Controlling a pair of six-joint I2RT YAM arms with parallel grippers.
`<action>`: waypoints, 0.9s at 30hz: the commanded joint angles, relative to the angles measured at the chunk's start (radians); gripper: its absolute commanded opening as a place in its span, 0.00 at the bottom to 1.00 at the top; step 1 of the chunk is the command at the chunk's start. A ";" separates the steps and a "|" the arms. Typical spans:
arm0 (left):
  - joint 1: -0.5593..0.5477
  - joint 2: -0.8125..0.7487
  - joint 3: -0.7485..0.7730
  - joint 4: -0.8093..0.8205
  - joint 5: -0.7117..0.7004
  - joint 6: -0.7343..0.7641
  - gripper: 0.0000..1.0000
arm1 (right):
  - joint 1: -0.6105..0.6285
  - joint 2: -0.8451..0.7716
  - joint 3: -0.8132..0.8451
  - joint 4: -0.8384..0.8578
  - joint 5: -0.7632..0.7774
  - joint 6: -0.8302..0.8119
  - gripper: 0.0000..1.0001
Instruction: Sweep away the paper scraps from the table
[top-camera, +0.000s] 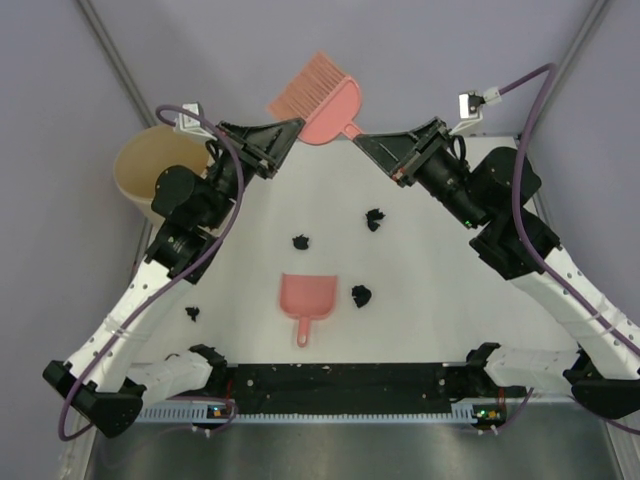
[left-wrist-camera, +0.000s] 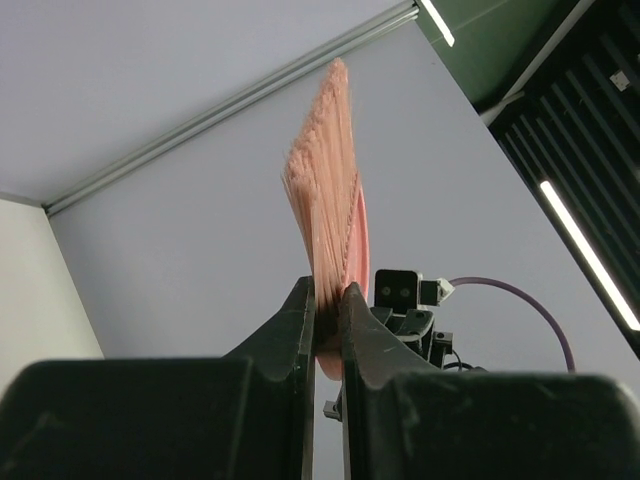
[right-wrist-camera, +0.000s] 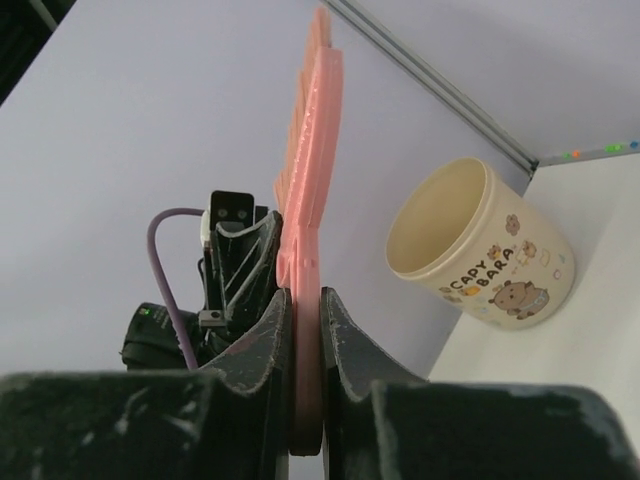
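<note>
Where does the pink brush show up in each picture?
Top view: pink brush at top centre, held by left gripper and right gripper.
Left wrist: centre, bristles up.
Right wrist: centre, edge-on.
Shared landmark: cream cup, left in top view, right in right wrist view.

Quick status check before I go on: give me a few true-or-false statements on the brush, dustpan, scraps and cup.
1. The left gripper and right gripper are both shut on the brush. True.
2. The dustpan is held off the table. False: it lies on the table, with no gripper on it.
3. Four paper scraps lie on the table. True.
4. One scrap is inside the dustpan. False: the pan looks empty and the scraps lie around it.
5. The cup stands on the right arm's side. False: it stands beside the left arm.
</note>
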 joint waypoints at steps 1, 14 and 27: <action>0.000 -0.021 -0.013 0.010 -0.028 0.030 0.00 | 0.009 -0.005 0.020 0.079 -0.038 -0.002 0.00; 0.002 -0.099 0.048 -0.334 -0.104 0.225 0.94 | 0.007 -0.007 0.035 -0.028 -0.010 -0.040 0.00; 0.000 -0.154 0.194 -1.025 -0.256 0.524 0.99 | -0.048 0.027 0.139 -0.301 -0.004 -0.141 0.00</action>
